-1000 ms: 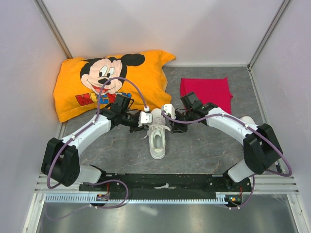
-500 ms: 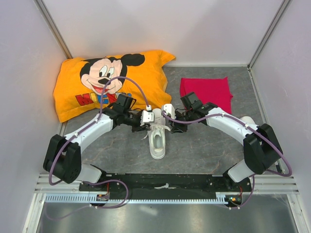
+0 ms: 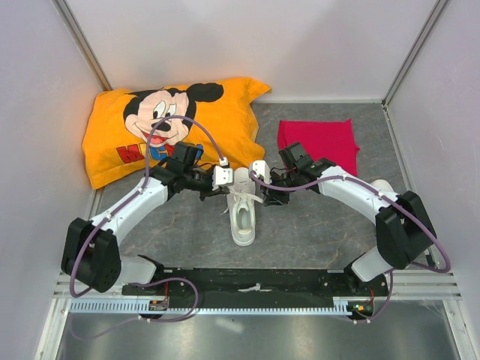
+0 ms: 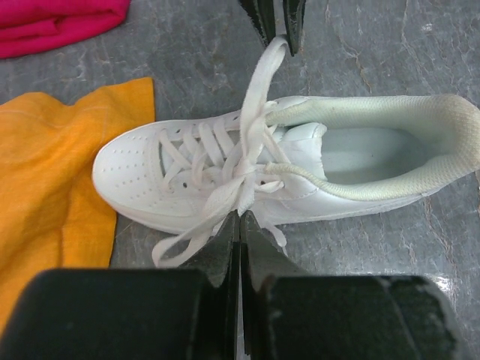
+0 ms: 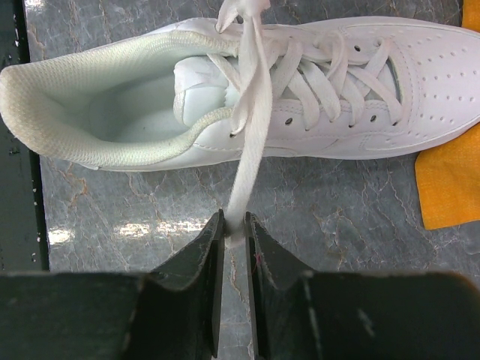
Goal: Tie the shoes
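Observation:
One white sneaker [image 3: 242, 210] lies on the grey table, toe toward the pillow; a second white shoe shows in part behind my right arm. My left gripper [image 3: 229, 189] is at the shoe's left side, shut on a white lace [image 4: 225, 199] where it leaves the knot area, with a loose loop [image 4: 176, 246] beside the fingertips. My right gripper [image 3: 259, 193] is at the shoe's right side, slightly open around the other lace [image 5: 247, 142], which runs taut across the shoe's tongue to its jaws [image 5: 234, 225]. Its fingertips [image 4: 264, 19] show at the top of the left wrist view.
An orange Mickey Mouse pillow [image 3: 165, 127] lies at the back left, its corner close to the shoe's toe [image 4: 60, 172]. A folded red cloth [image 3: 319, 141] lies at the back right. Grey walls enclose the table on three sides.
My left gripper first moved in toward the shoe, then drew back to the left with the lace. The right arm and the shoe have hardly moved.

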Motion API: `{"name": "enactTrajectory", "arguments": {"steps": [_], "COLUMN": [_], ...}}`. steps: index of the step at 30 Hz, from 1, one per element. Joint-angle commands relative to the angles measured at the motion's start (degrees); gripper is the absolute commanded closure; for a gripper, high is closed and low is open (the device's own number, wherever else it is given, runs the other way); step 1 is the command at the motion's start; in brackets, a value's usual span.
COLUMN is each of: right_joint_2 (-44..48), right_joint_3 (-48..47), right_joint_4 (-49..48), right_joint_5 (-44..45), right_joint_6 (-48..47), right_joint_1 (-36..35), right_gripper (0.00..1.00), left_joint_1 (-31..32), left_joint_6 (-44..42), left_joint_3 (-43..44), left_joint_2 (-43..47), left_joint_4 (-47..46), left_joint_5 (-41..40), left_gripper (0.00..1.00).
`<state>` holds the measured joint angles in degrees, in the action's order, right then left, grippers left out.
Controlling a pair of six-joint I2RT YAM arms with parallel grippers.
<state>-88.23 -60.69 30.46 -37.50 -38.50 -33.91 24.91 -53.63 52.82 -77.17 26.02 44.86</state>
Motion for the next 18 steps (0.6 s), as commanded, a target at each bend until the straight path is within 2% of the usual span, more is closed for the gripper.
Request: {"name": "enactTrajectory", "arguments": {"steps": [1, 4, 14, 18], "right_joint_2": [-0.28, -0.72, -0.81, -0.72], "right_joint_3": [-1.45, -1.8, -2.07, -2.07], "right_joint_4": [-1.54, -1.54, -1.54, -1.54], "right_joint_5": [-0.82, -0.91, -1.26, -1.26], "right_joint_6": [0.18, 0.18, 0.18, 0.09], "right_joint_1": [0.07, -0.01, -0.01, -0.01], "right_gripper": [0.75, 0.73, 0.58, 0.57], "left_joint_1": [-1.17, -1.18, -2.4, -3.37], "left_joint_6": [-1.3, -2.1, -4.03, -5.17], "left_joint_3": [0.18, -0.26, -0.96, -0.79], "left_joint_2": [3.33, 4.13, 6.24, 6.76], "left_joint_4": [2.45, 3.68, 6.67, 8.25], "left_joint_5": [-0.3, -0.39, -2.06, -2.32], "left_gripper": [0.98, 0.98, 0.98, 0.98]}}
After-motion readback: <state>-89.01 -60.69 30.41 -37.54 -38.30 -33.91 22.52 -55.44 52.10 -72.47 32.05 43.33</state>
